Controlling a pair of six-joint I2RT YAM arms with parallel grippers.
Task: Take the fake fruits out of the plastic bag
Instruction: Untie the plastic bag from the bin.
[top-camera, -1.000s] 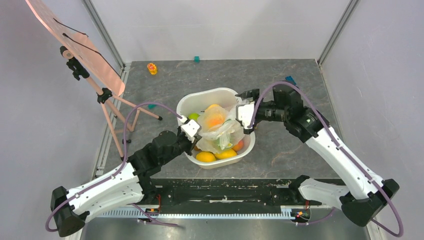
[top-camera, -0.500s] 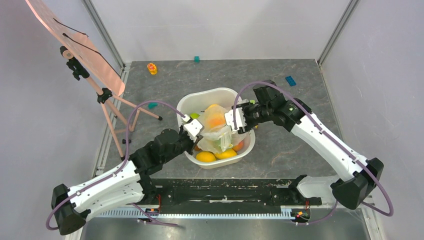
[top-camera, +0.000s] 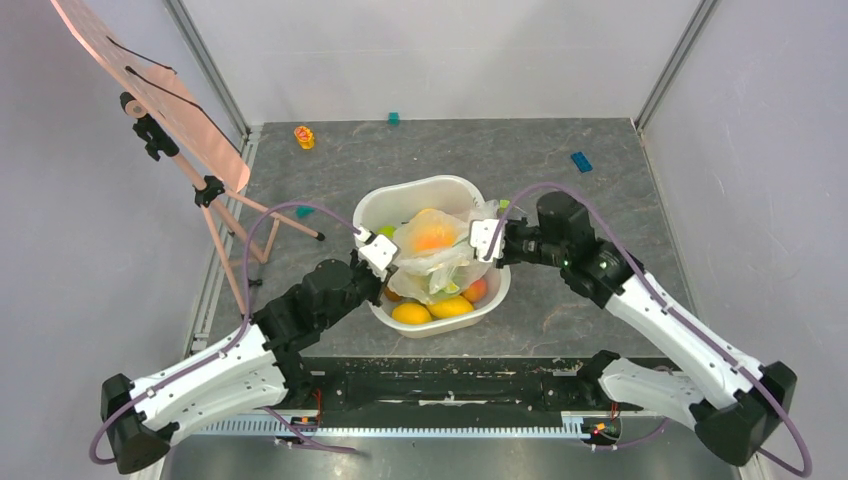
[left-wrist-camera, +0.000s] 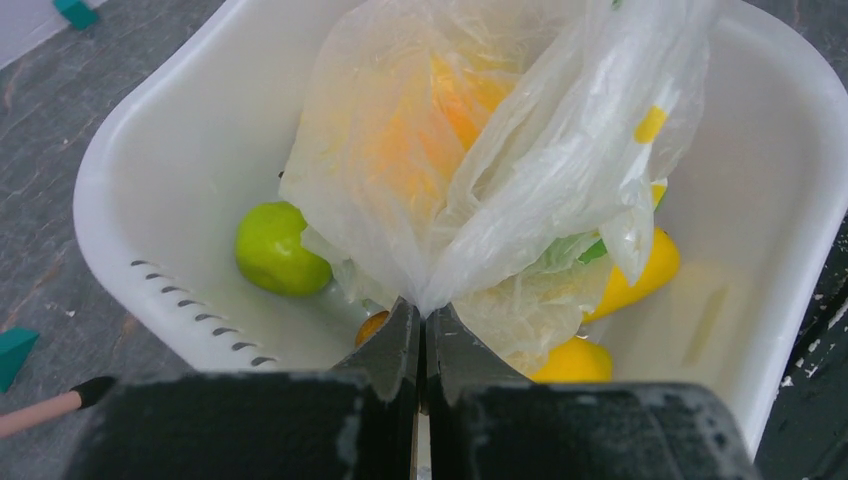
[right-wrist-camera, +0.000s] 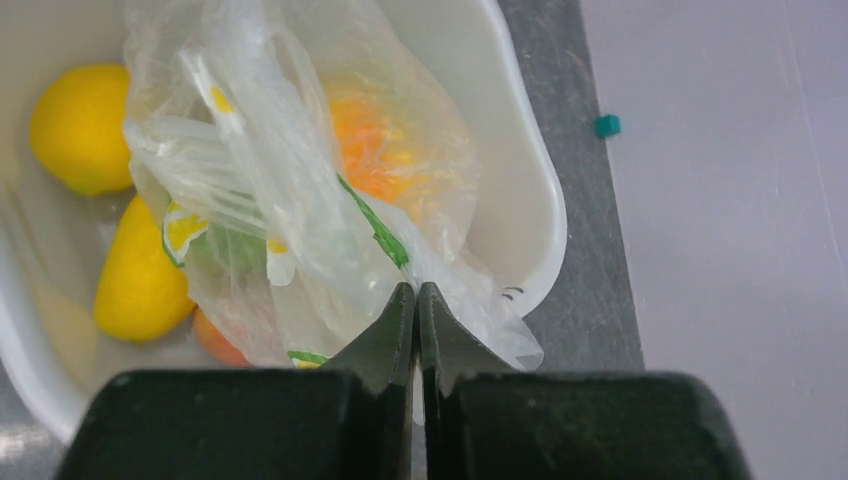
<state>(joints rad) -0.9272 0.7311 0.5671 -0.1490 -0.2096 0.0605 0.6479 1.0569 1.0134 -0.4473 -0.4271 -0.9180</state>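
Yellow-printed plastic bag (left-wrist-camera: 480, 170) pinched by left fingers (left-wrist-camera: 393, 348) and right fingers (right-wrist-camera: 386, 328).

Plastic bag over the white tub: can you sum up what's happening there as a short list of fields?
Bag: plastic bag stretched over the white basin
Left side: left tool shut on the bag
Right side: right tool shut on the bag
Inside bag: orange fruit
Loose in basin: green fruit, yellow fruits
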